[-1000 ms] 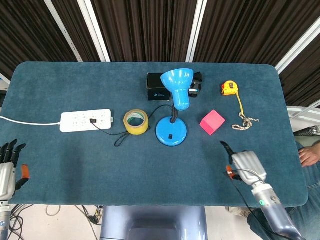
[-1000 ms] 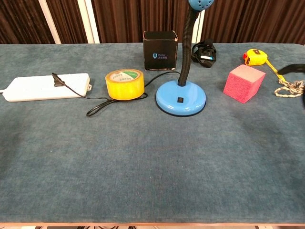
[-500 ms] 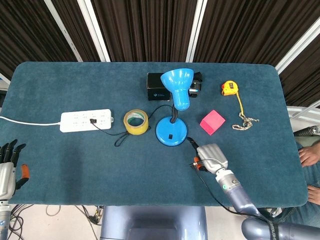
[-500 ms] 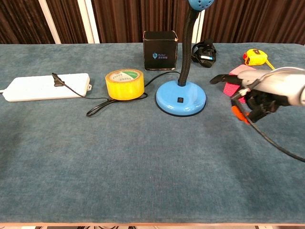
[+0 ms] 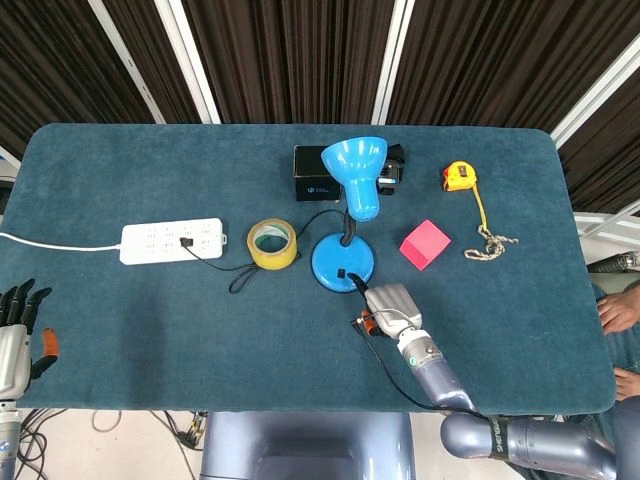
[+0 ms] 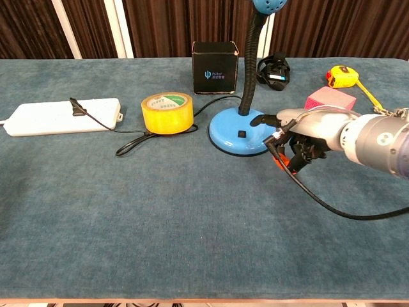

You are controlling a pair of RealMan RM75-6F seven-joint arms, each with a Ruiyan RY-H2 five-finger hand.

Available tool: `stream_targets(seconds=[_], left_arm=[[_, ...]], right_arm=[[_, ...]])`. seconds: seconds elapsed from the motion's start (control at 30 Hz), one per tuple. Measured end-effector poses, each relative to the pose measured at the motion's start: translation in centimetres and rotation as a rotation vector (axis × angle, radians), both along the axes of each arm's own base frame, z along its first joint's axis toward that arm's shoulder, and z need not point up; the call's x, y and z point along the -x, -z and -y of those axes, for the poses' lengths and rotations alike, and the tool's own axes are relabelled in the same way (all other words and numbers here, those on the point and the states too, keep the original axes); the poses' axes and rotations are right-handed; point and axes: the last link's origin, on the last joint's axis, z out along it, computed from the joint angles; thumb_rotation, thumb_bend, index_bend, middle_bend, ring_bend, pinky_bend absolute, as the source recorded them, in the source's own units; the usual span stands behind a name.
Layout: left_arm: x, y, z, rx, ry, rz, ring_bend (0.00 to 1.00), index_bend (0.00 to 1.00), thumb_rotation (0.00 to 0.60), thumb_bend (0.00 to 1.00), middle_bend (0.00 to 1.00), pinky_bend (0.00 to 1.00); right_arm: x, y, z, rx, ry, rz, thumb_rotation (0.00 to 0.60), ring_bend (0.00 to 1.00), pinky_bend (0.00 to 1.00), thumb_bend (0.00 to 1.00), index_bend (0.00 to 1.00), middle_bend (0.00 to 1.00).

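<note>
Overhead first: the right hand (image 5: 388, 305) lies low over the cloth at the near-right edge of the blue lamp (image 5: 346, 236), one dark finger stretched onto the round base toward the black switch (image 5: 341, 274), the rest curled under, holding nothing. The fingertip looks just short of the switch, so I judge the reach nearly done and the press itself not yet made; whether the tip touches the base cannot be told from above. The left hand (image 5: 14, 335) is well away at the table's near-left corner, fingers spread, empty. Around the lamp: a tape roll (image 5: 272, 243) just left of the base, a power strip (image 5: 171, 241) further left with the lamp's cord plugged in, a black box (image 5: 315, 172) behind the shade, a pink block (image 5: 425, 244) to the right, and a yellow tape measure (image 5: 459, 176) with a cord trailing toward a knotted string (image 5: 489, 242).

From the chest: the right hand (image 6: 303, 134) hangs at the base's right rim, its pointing finger over the top of the base, and the switch (image 6: 241, 134) lies a little beyond the tip. Nothing stands between them; the lamp's neck (image 6: 251, 64) rises behind, clear of the finger. The pink block (image 6: 330, 98) sits just behind the hand. The left hand is out of this view.
</note>
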Motion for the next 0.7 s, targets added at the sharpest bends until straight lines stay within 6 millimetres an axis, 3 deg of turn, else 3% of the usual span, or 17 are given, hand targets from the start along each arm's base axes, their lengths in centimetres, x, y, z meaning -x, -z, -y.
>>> stream_targets(seconds=[0.7], left_arm=[[0.0,-0.1,0.0,0.0,0.003,0.002,0.0,0.14,0.6,0.64,0.02,0.0]], right_arm=[[-0.9,1.8,1.0,-0.016,0.02,-0.02,0.6,0.74,0.92,0.64,0.0,0.61]])
